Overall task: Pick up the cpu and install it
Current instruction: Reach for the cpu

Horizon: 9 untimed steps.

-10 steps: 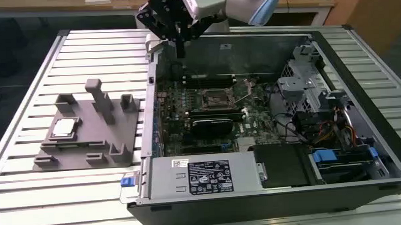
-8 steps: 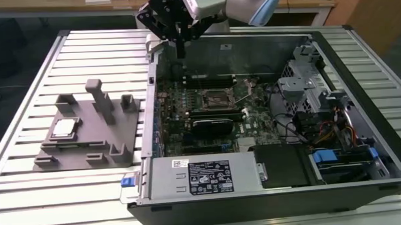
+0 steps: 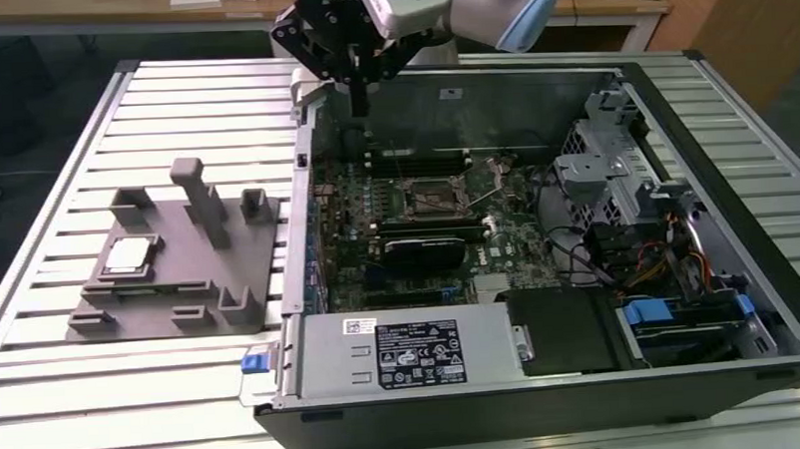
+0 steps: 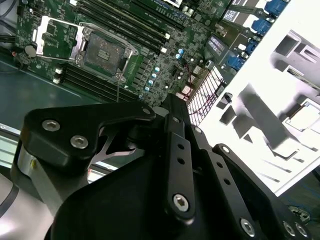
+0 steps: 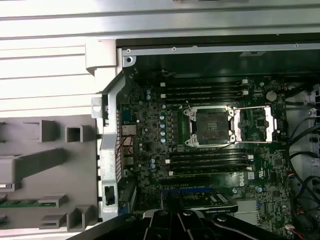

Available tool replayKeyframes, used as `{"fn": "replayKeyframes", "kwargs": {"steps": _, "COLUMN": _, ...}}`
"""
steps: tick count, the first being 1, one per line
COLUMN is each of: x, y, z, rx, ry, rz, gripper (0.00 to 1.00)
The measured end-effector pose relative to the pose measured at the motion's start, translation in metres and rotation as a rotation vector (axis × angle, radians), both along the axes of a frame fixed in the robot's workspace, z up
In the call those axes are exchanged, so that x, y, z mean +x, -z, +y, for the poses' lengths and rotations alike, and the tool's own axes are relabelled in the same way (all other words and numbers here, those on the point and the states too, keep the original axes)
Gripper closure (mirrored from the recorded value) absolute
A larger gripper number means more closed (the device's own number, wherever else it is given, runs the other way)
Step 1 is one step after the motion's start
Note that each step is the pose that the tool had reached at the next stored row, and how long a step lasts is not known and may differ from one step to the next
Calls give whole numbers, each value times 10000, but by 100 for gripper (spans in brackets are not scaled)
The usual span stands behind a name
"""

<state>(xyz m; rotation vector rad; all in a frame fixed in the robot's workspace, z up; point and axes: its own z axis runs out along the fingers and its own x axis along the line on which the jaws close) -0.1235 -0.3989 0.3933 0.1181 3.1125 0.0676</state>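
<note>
Slatted metal tabletop (image 3: pixel 51 147) is spanning the whole exterior view. At the left of the frame a grey moulded tray (image 3: pixel 249 265) is lying on it, and the cpu (image 3: pixel 129 256) is sitting flat in a recess on the tray's left side, untouched. At upper centre the gripper (image 3: pixel 360 104) is hanging over the upper-left corner of the open computer case (image 3: pixel 553 394), jaws looking pressed together and carrying nothing. Further right, the socket (image 3: pixel 435 195) is lying open and empty, well apart from the cpu.
</note>
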Motion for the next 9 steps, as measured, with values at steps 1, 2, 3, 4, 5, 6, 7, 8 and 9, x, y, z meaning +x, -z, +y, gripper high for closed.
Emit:
{"fn": "replayKeyframes", "kwargs": {"steps": 1, "x": -5, "y": 0, "z": 0, "rx": 1, "ry": 0, "rz": 0, "gripper": 89}}
{"fn": "replayKeyframes", "kwargs": {"steps": 2, "x": -10, "y": 0, "z": 0, "rx": 1, "ry": 0, "rz": -1, "gripper": 89}}
{"fn": "replayKeyframes", "kwargs": {"steps": 3, "x": -16, "y": 0, "z": 0, "rx": 0, "ry": 0, "rz": -1, "gripper": 89}}
{"fn": "replayKeyframes", "kwargs": {"steps": 4, "x": -22, "y": 0, "z": 0, "rx": 0, "ry": -1, "rz": 0, "gripper": 89}}
{"fn": "replayKeyframes", "kwargs": {"steps": 5, "x": -30, "y": 0, "z": 0, "rx": 0, "ry": -1, "rz": 0, "gripper": 89}}
{"fn": "replayKeyframes", "kwargs": {"steps": 6, "x": -39, "y": 0, "z": 0, "rx": 0, "ry": -1, "rz": 0, "gripper": 89}}
{"fn": "replayKeyframes", "kwargs": {"steps": 7, "x": -48, "y": 0, "z": 0, "rx": 1, "ry": 0, "rz": -1, "gripper": 89}}
{"fn": "replayKeyframes", "kwargs": {"steps": 8, "x": -57, "y": 0, "z": 0, "rx": 1, "ry": 0, "rz": 0, "gripper": 89}}
{"fn": "replayKeyframes", "kwargs": {"steps": 9, "x": -65, "y": 0, "z": 0, "rx": 0, "ry": 1, "rz": 0, "gripper": 89}}
